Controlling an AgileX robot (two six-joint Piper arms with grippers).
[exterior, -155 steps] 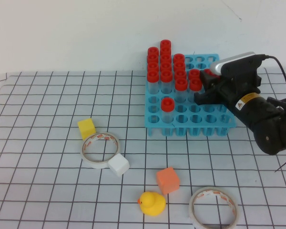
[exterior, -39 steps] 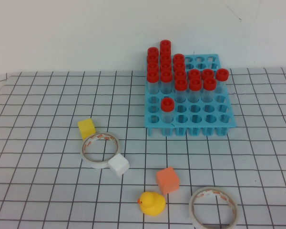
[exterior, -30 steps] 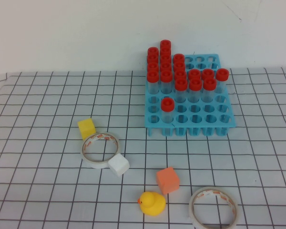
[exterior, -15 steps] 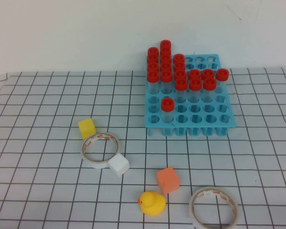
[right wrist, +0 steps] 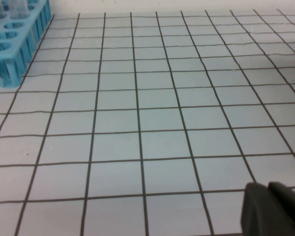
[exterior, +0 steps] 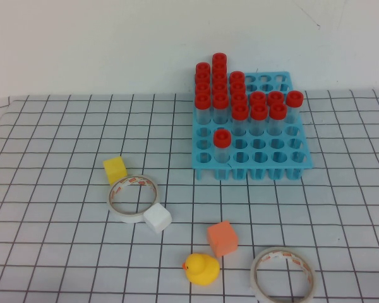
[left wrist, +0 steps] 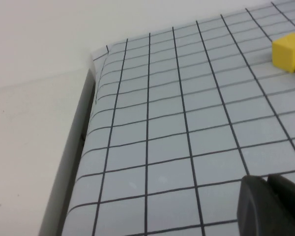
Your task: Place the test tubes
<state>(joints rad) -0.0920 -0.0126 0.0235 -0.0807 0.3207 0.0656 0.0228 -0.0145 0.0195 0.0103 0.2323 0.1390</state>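
Test tubes (exterior: 220, 101) upright in blue rack (exterior: 252, 169) | left tool (left wrist: 267, 179) closed, near table corner (left wrist: 108, 54) | right tool (right wrist: 268, 185) closed, near rack

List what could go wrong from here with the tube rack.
1. The red-capped tubes stand packed cap to cap in the blue rack; a claw reaching in may knock neighbours.
2. The left claw, near the left edge of the table, and the right claw, over bare table near the rack, are both shut; a shut claw would shove a tube, not grip it.
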